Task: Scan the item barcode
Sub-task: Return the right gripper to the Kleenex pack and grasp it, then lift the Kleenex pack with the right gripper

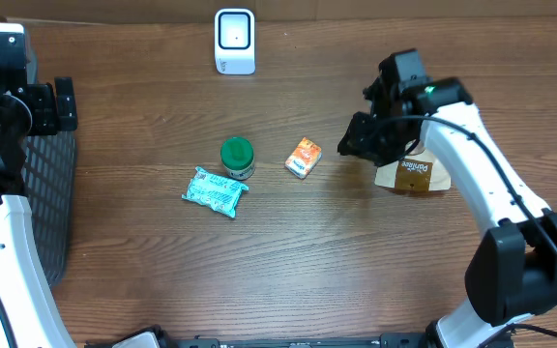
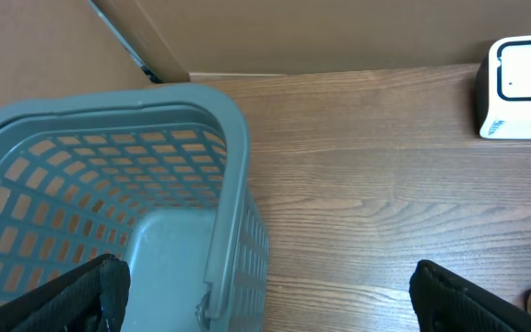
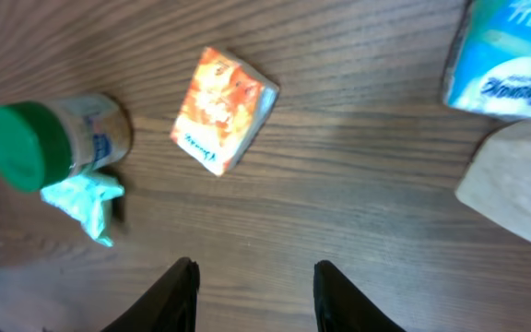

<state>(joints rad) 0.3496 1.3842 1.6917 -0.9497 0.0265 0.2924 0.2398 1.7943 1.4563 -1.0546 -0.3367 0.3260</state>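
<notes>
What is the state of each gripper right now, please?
Left gripper: open wide, holding nothing.
Right gripper: partly open, holding nothing.

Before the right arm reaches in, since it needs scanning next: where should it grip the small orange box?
Come straight down on the orange box: it lies flat, skewed on the table. Turn the right gripper to pinch its two long edges; nothing touches either.
</notes>
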